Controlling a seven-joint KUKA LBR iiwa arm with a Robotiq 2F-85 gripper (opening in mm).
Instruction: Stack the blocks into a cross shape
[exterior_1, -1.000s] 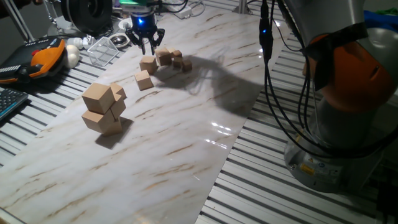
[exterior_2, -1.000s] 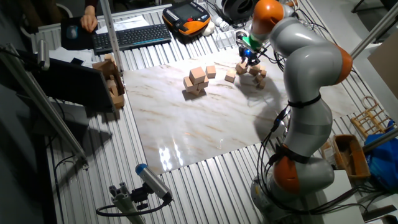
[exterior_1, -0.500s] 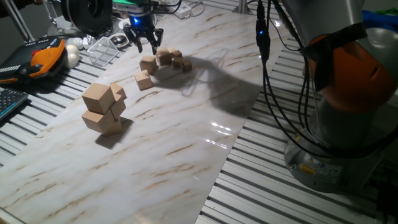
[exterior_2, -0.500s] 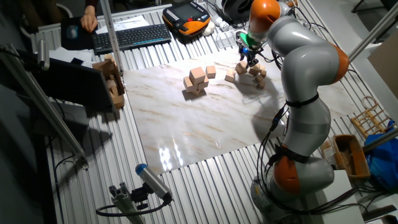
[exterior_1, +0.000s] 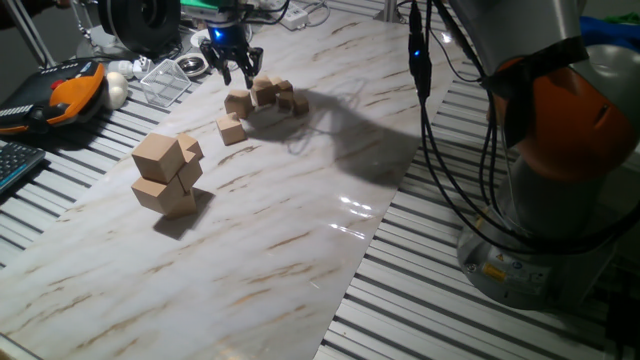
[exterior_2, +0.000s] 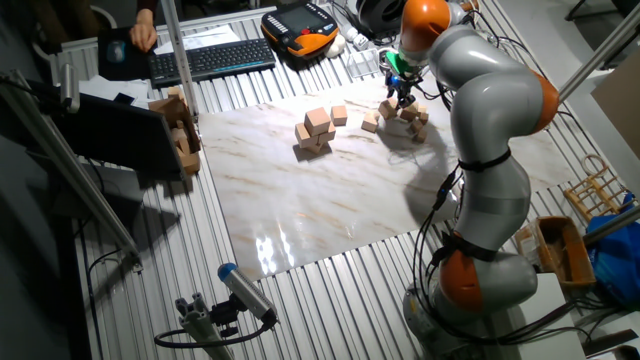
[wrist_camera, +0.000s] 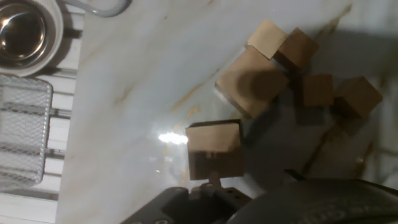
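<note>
Three mid-size tan blocks lie at the far end of the marble board. One (exterior_1: 238, 102) is just below my gripper (exterior_1: 234, 76). A second (exterior_1: 232, 128) lies nearer the camera. A third (exterior_1: 264, 90) sits in a cluster with tiny cubes (exterior_1: 288, 99). My gripper hovers above the first block with its fingers spread and nothing between them. In the hand view that block (wrist_camera: 214, 149) lies low in the frame and the cluster block (wrist_camera: 252, 82) lies up and right of it. The other fixed view shows my gripper (exterior_2: 401, 92) over the same blocks (exterior_2: 388, 108).
A stack of bigger tan cubes (exterior_1: 165, 172) stands toward the middle-left of the board. A wire mesh basket (exterior_1: 165, 80) and a metal bowl (wrist_camera: 22, 25) sit just off the board's far-left edge. An orange pendant (exterior_1: 70, 92) and a keyboard (exterior_2: 210, 58) lie beyond.
My gripper has turned a little in place. The blocks have not moved.
</note>
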